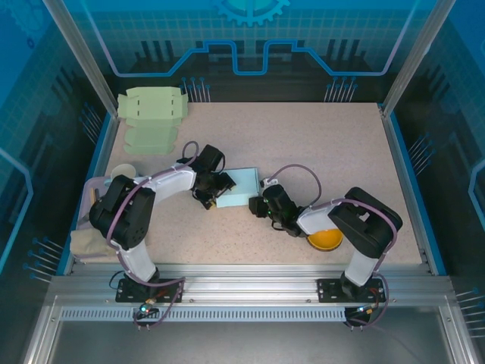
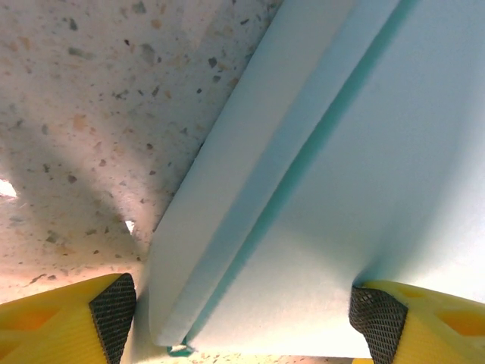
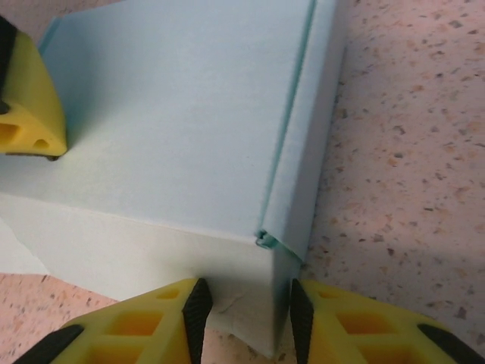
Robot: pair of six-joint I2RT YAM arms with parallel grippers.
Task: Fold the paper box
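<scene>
Speckled beige bench (image 1: 318, 152). Pale blue paper box (image 1: 241, 188) at centre. Green flat box blanks (image 1: 151, 114) piled at far left corner. Cream round object (image 1: 123, 171) by left edge. Beige cloth (image 1: 87, 244) at near left corner. Orange bowl (image 1: 326, 240) toward near right corner.

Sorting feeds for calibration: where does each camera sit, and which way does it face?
Top external: above and behind the robot, looking down on the table; left arm and right arm show.
Left wrist: on the left arm, facing the box; left end effector below.
Right wrist: on the right arm, facing the box; right end effector below.
Shared: the box.
</scene>
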